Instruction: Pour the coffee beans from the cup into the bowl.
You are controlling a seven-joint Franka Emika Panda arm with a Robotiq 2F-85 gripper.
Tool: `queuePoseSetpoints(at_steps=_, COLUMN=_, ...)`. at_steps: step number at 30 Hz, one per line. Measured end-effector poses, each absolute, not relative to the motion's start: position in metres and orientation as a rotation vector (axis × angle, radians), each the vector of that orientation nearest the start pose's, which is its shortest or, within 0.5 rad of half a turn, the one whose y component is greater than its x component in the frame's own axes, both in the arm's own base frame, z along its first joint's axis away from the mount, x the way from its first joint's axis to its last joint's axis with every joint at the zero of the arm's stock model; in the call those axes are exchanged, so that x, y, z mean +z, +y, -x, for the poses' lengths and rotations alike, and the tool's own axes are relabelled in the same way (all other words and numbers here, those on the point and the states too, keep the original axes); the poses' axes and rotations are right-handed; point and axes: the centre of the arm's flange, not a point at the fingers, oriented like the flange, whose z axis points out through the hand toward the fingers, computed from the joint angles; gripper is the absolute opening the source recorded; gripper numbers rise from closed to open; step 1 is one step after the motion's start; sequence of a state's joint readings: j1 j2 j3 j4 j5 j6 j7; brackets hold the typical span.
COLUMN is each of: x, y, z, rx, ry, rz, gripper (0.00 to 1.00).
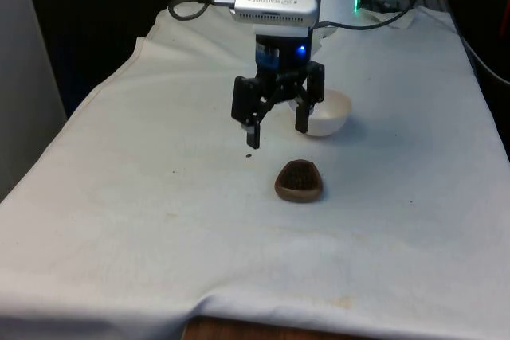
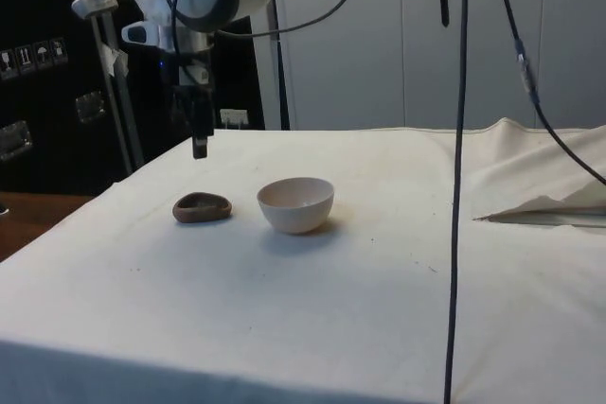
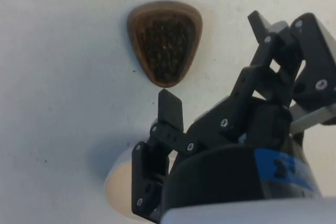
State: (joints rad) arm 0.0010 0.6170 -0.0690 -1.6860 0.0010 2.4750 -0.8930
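My pincer [image 1: 276,123] hangs spread and empty at frame centre, above the brown cup [image 1: 300,180]; next I descend to grip it, then pour into the white bowl [image 1: 331,113].

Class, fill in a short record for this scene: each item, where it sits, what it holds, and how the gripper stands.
cup: brown, shallow, on the cloth, full of coffee beans
bowl: white, upright, beside the cup, apart from it; no beans visible inside
gripper: above the cloth near cup and bowl, jaws open, holding nothing
table cloth: white
pouring: not yet begun
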Motion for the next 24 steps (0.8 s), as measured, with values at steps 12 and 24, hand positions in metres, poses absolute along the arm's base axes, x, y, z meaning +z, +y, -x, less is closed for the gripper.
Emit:
queuePoseSetpoints(at_steps=12, x=0.246, y=-0.040, z=-0.694, rx=-0.190, ry=-1.455, rz=2.902, gripper=1.00)
queuePoseSetpoints(at_steps=24, x=0.230, y=-0.039, z=-0.700, rx=-0.175, ry=-1.578, rz=2.841, gripper=1.00)
